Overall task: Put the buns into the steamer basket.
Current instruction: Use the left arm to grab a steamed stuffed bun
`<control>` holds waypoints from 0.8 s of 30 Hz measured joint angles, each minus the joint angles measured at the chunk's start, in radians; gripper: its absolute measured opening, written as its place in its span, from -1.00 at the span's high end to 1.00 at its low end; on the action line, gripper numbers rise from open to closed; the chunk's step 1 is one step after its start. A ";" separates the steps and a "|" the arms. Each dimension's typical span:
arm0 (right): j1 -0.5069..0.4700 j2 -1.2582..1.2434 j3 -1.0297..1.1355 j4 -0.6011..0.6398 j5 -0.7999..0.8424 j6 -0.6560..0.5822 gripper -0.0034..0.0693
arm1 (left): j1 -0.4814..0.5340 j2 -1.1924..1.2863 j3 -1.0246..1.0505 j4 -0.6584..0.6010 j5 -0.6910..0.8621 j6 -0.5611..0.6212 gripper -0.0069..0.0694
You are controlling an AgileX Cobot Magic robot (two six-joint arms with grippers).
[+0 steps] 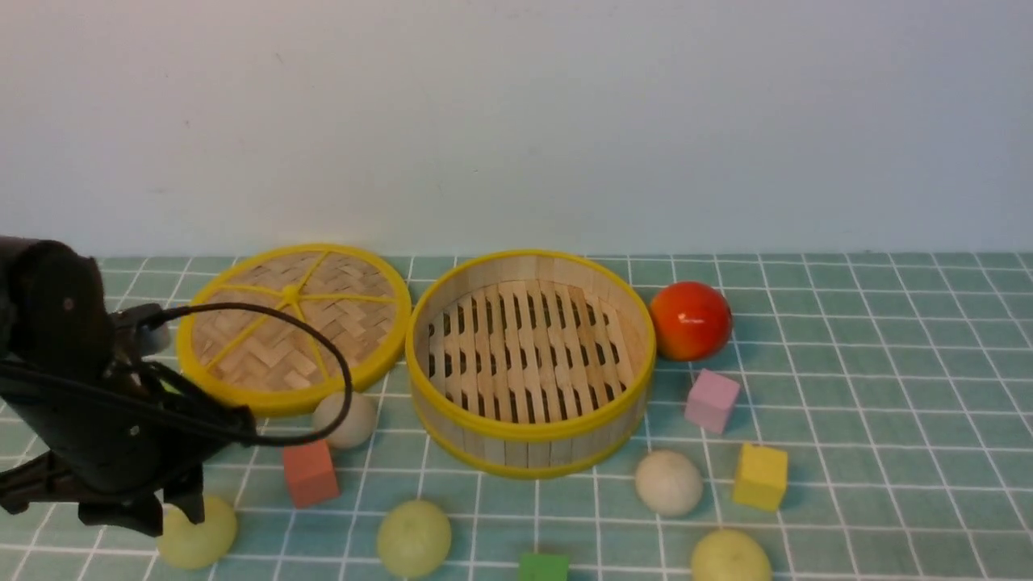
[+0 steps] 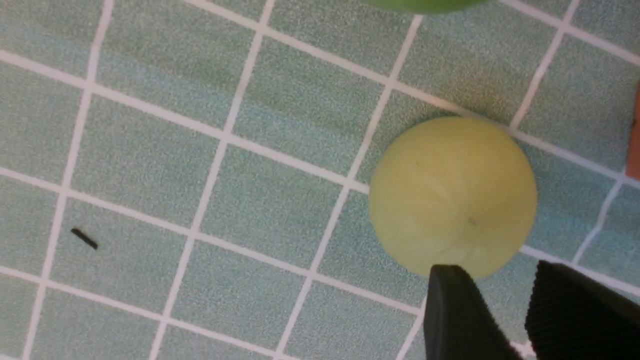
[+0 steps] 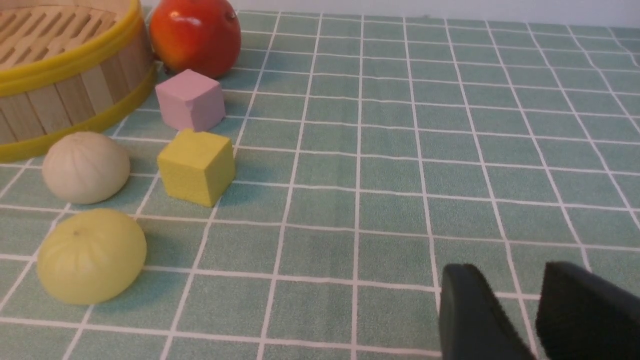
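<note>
The steamer basket (image 1: 529,448) is standing mid-mat, a round bamboo tub with an upright slat wall, slatted floor and yellow rims, and it is holding nothing. All five buns are lying outside it on the green gridded mat (image 1: 888,403). They are matte, faintly pleated balls.

The off-white bun (image 1: 345,420) is sitting just left of the basket, beside the near rim of the flat woven lid (image 1: 294,327). The second off-white bun (image 1: 668,482) is lying before the basket's right side, with the right yellow-green bun (image 1: 730,557) nearer the camera. The middle yellow-green bun (image 1: 414,538) is lying before the basket's left side.

The left yellow-green bun (image 1: 198,532) is lying at the left gripper (image 1: 165,516), whose black ridged jaws are standing partly apart and gripping nothing. The left wrist view is showing that bun just past the fingertips, not between them; whether a tip is touching it cannot be told.

Only the right wrist view is showing the right gripper (image 3: 510,270). Its jaws are parted and empty, hovering over bare mat well apart from the nearest buns, the blocky yellow cube (image 3: 196,167), the pink cube (image 3: 190,100) and the glossy red-orange fruit (image 3: 195,37).
</note>
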 joint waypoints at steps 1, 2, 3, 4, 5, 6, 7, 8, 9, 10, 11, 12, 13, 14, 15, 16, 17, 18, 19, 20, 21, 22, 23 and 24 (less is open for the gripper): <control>0.000 0.000 0.000 0.000 0.000 0.000 0.25 | -0.011 0.005 0.000 0.033 -0.004 -0.029 0.19; 0.000 0.000 0.000 0.000 0.000 0.000 0.25 | -0.020 0.010 0.000 0.061 -0.009 -0.061 0.19; 0.000 0.000 0.000 0.000 0.000 0.000 0.25 | -0.021 0.010 0.000 0.061 -0.010 -0.067 0.19; 0.000 0.000 0.000 0.000 0.000 0.000 0.25 | -0.025 0.016 0.000 0.098 -0.018 -0.098 0.19; 0.000 0.000 0.000 0.000 0.000 0.000 0.25 | -0.025 0.018 0.000 0.103 -0.022 -0.106 0.19; 0.000 0.000 0.000 0.000 0.000 0.000 0.25 | -0.025 0.023 0.000 0.122 -0.029 -0.117 0.19; 0.000 0.000 0.000 0.000 0.000 0.000 0.25 | -0.025 0.027 0.000 0.133 -0.038 -0.122 0.19; 0.000 0.000 0.000 0.000 0.000 0.000 0.25 | -0.025 0.030 0.000 0.140 -0.051 -0.126 0.19; 0.000 0.000 0.000 0.000 0.000 0.000 0.25 | -0.025 0.034 0.000 0.142 -0.064 -0.129 0.19; 0.000 0.000 0.000 0.000 0.000 0.000 0.25 | -0.025 0.038 0.000 0.142 -0.075 -0.130 0.19; 0.000 0.000 0.000 0.000 0.000 0.000 0.25 | -0.025 0.040 0.000 0.142 -0.081 -0.130 0.19; 0.000 0.000 0.000 0.000 0.000 0.000 0.25 | -0.025 0.052 0.000 0.136 -0.096 -0.130 0.19; 0.000 0.000 0.000 0.000 0.000 0.000 0.25 | -0.025 0.055 0.000 0.136 -0.098 -0.130 0.19; 0.000 0.000 0.000 0.000 0.000 0.000 0.25 | -0.025 0.069 0.000 0.130 -0.107 -0.130 0.19; 0.000 0.000 0.000 0.000 0.000 0.000 0.25 | -0.025 0.069 0.000 0.131 -0.107 -0.130 0.19; 0.000 0.000 0.000 0.000 0.000 0.000 0.25 | -0.025 0.088 0.000 0.128 -0.107 -0.130 0.19; 0.000 0.000 0.000 0.000 0.000 0.000 0.25 | -0.025 0.096 0.000 0.128 -0.107 -0.130 0.19; 0.000 0.000 0.000 0.000 0.000 0.000 0.25 | -0.025 0.098 0.000 0.128 -0.106 -0.130 0.19; 0.000 0.000 0.000 0.000 0.000 0.000 0.25 | -0.025 0.108 0.000 0.128 -0.106 -0.130 0.19; 0.000 0.000 0.000 0.000 0.000 0.000 0.25 | -0.025 0.111 0.000 0.128 -0.106 -0.130 0.19; 0.000 0.000 0.000 0.000 0.000 0.000 0.25 | -0.025 0.116 -0.001 0.128 -0.107 -0.130 0.19; 0.000 0.000 0.000 0.000 0.000 0.000 0.25 | -0.025 0.118 -0.001 0.128 -0.108 -0.130 0.20; 0.000 0.000 0.000 0.000 0.000 0.000 0.25 | -0.025 0.118 -0.002 0.128 -0.108 -0.130 0.21; 0.000 0.000 0.000 0.000 0.000 0.000 0.25 | -0.025 0.118 -0.003 0.127 -0.109 -0.127 0.23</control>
